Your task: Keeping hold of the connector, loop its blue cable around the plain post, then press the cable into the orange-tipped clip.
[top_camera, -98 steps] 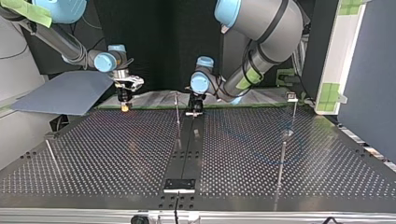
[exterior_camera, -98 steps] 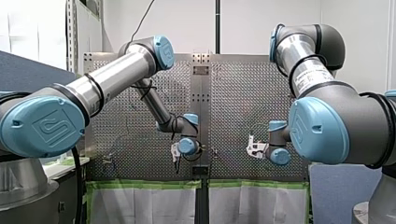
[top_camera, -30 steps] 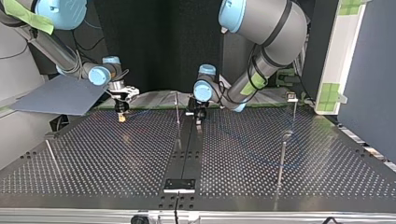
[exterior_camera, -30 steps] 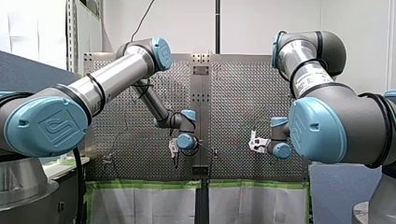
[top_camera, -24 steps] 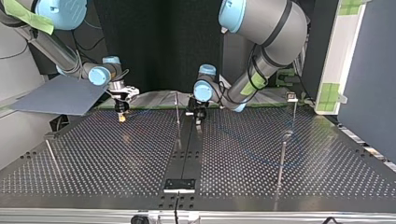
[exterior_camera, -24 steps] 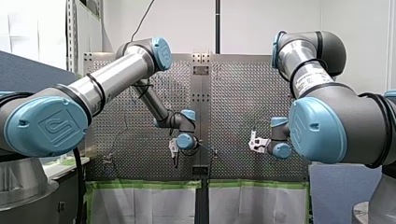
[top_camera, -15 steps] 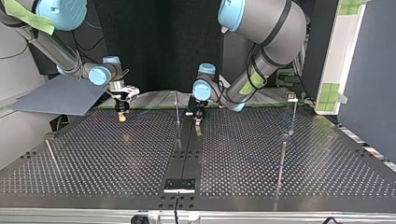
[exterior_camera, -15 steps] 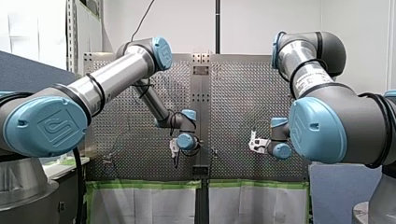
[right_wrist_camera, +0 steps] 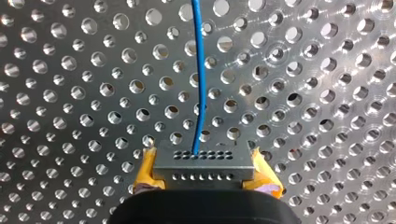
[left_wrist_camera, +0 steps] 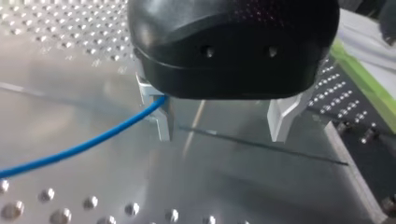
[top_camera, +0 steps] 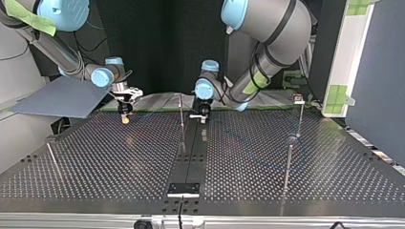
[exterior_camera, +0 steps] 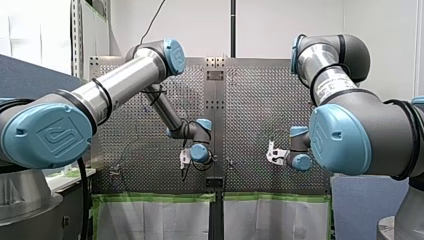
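Sideways toward the slim middle post (top_camera: 182,117) my left gripper (top_camera: 200,116) has edged, fingers apart with the single blue cable (left_wrist_camera: 84,147) meeting one of them, while my right gripper (top_camera: 125,117) (yellow pads (right_wrist_camera: 148,163) clamped on the one connector (right_wrist_camera: 201,164)) hangs well beyond that post, one of four thin posts in the top view.

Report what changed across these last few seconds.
My right pincer, holding the connector, eased slightly out across the table, nearer the top view's camera. My left pincer, open with the blue cable at one finger, edged slightly toward the front view's left. Nothing was visibly grasped or released. The post stayed put.
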`<action>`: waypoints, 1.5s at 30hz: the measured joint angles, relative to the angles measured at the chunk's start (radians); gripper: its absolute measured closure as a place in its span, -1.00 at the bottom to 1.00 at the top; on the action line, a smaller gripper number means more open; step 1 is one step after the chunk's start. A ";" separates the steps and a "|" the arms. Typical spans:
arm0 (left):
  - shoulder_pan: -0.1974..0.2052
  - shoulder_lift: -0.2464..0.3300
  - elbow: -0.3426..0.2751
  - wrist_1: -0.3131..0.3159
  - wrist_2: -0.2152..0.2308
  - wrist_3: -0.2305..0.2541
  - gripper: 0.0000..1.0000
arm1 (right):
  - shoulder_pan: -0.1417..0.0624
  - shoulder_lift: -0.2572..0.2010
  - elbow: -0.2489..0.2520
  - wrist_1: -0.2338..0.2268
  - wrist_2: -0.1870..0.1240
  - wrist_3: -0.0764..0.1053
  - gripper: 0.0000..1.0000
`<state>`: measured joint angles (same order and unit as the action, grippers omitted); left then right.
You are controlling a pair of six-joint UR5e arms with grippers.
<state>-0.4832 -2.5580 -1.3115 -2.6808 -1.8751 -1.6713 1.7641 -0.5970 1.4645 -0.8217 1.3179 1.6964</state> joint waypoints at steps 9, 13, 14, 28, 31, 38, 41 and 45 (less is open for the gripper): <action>-0.023 0.000 -0.005 -0.004 0.001 0.052 -1.00 | 0.000 0.001 0.000 0.008 0.000 -0.002 1.00; -0.031 0.000 -0.016 -0.006 -0.001 0.064 -1.00 | 0.000 0.001 0.000 0.010 -0.001 -0.003 1.00; -0.034 0.000 -0.019 -0.006 -0.002 0.067 -1.00 | 0.000 0.001 0.000 0.010 0.000 -0.003 1.00; -0.068 0.028 -0.055 0.012 -0.006 0.076 -1.00 | 0.000 0.002 0.000 0.012 0.000 -0.004 1.00; -0.078 0.032 -0.068 0.017 -0.009 0.090 -1.00 | 0.000 0.002 0.000 0.013 -0.001 -0.004 1.00; -0.085 0.069 -0.125 0.068 0.002 0.084 -1.00 | 0.000 0.002 0.000 0.018 0.000 -0.006 1.00; -0.088 0.075 -0.152 0.091 0.007 0.086 -1.00 | 0.000 0.002 0.000 0.021 0.000 -0.007 1.00; -0.096 0.076 -0.187 0.103 0.018 0.091 -1.00 | 0.000 0.002 0.000 0.025 0.000 -0.007 1.00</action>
<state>-0.5793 -2.4819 -1.4990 -2.5779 -1.8570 -1.5798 1.7644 -0.5946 1.4646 -0.7970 1.3175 1.6892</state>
